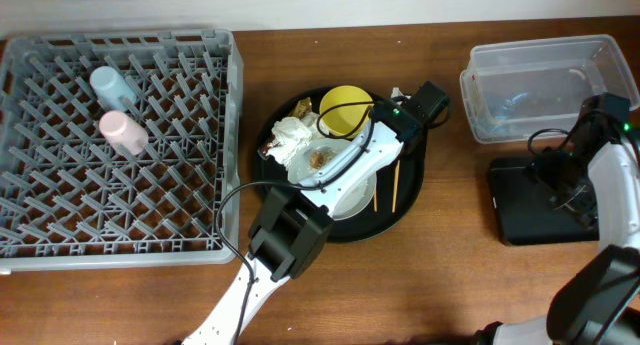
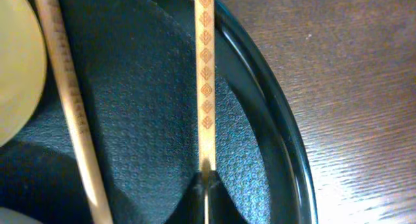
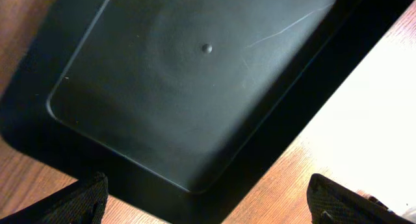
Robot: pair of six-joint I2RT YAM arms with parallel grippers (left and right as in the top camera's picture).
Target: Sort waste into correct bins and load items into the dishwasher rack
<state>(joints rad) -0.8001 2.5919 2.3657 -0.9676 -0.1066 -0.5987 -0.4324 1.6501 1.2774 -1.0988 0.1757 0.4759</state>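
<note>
The dishwasher rack (image 1: 215, 135) fills the left side of the table (image 1: 450, 275). Two cups lie inside it near its upper left. The light-blue cup (image 1: 112, 82) is just above the pink cup (image 1: 125, 132), and the two are close together.

In the middle sits the round black tray (image 1: 410, 210). The crumpled napkins (image 1: 292, 137) are at its left and the yellow bowl (image 1: 345, 110) at its top. The plate (image 1: 355, 197) is below them with brown food scraps (image 1: 322, 157) on it. The left arm crosses the plate from the bottom edge of the overhead view.

In the left wrist view, the left gripper (image 2: 207, 185) is pinched narrow on the near end of a patterned chopstick (image 2: 205, 74) (a row of small diamond marks runs along it). This chopstick lies over the tray's dark textured floor, close to the rim. A second chopstick (image 2: 68, 100) lies loose to its left, apart from it and slightly slanted.

At the far right, the clear tub (image 1: 540, 85) stands at the top. The flat black tray (image 1: 525, 200) is just below it on the bare wood. The right gripper (image 3: 211, 203) hangs over this tray with its fingers (image 3: 84, 198) spread wide and nothing between them. The tray's floor beneath shows only a small central nub and a faint scratch.
</note>
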